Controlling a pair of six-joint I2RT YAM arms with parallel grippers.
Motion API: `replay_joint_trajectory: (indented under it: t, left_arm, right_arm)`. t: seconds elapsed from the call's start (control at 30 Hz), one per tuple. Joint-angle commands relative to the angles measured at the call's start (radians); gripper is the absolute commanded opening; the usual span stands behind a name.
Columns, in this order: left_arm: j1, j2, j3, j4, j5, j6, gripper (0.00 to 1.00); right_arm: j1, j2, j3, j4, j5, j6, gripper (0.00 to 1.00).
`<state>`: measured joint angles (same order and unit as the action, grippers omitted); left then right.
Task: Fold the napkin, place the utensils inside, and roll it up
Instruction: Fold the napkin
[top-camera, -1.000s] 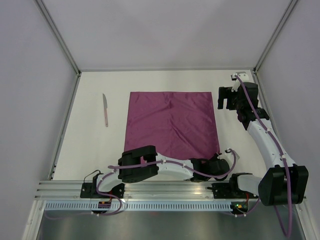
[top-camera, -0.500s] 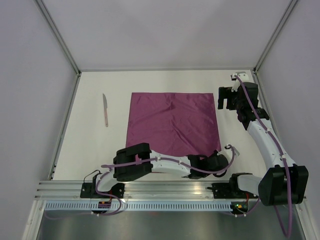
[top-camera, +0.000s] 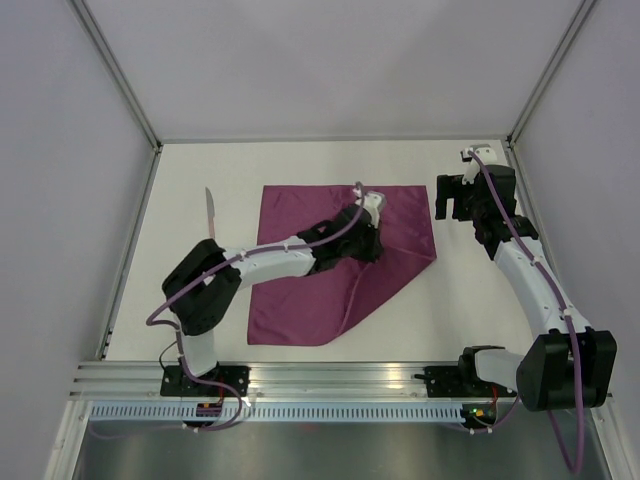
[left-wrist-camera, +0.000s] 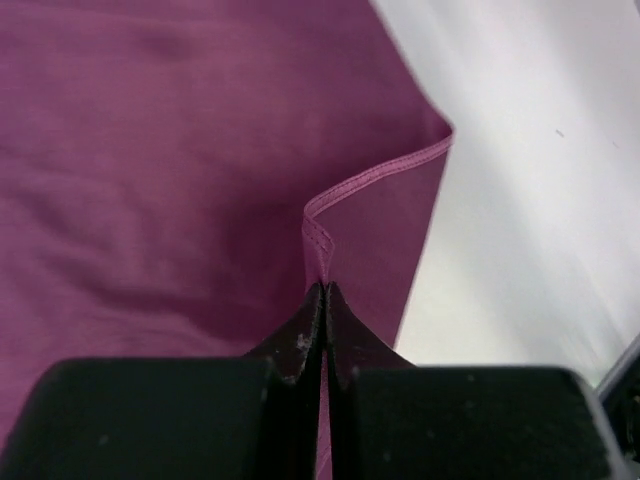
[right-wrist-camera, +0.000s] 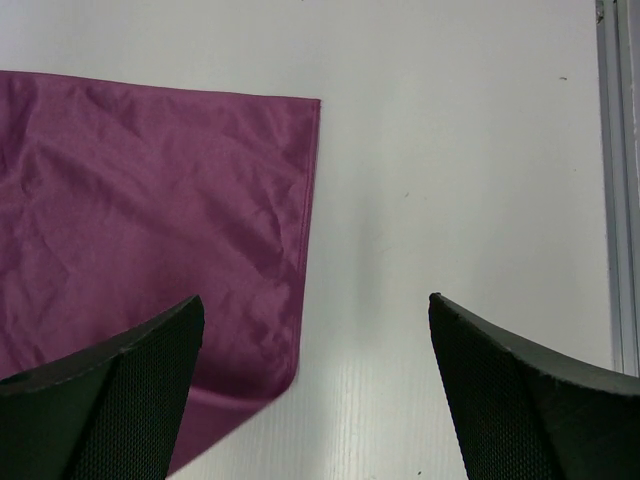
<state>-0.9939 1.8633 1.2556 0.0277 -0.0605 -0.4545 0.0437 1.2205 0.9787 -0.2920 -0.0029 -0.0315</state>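
White table (top-camera: 470, 300) bears the napkin (top-camera: 300, 300), its corner pinched by the left hand (left-wrist-camera: 325, 289) (right hand (top-camera: 450, 206) spread).

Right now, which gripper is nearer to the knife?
Left. The left gripper is over the napkin, shut on its folded-over corner, to the right of the knife. The right gripper hangs open beyond the napkin's far right corner, farther away.

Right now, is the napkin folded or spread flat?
The napkin is partly folded: the left gripper pinches a hemmed corner over its middle, making a diagonal fold; the rest lies flat.
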Motion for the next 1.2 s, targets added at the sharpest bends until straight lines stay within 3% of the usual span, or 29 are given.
replay_joint_trajectory:
  t: [0.0,0.1,0.37,0.8,1.17]
  left_arm:
    - [0.122,-0.079,-0.07,0.014,0.142,-0.108,0.02]
    - [0.289,-0.087,-0.101,0.031,0.223,-0.141,0.02]
    - [0.524,-0.004,-0.035,0.011,0.338,-0.154,0.02]
    - [0.708,0.112,0.1,-0.022,0.429,-0.161,0.02]
    - [0.785,0.174,0.179,-0.066,0.458,-0.153,0.02]
  right_arm:
    - [-0.001,0.005,0.037,-0.018,-0.018,-0.01,0.98]
    - [-0.001,0.01,0.037,-0.019,-0.023,-0.013,0.98]
    - [-0.001,0.028,0.041,-0.027,-0.034,-0.018,0.97]
    - [-0.002,0.04,0.043,-0.029,-0.035,-0.025,0.96]
    - [-0.002,0.039,0.043,-0.032,-0.042,-0.03,0.96]
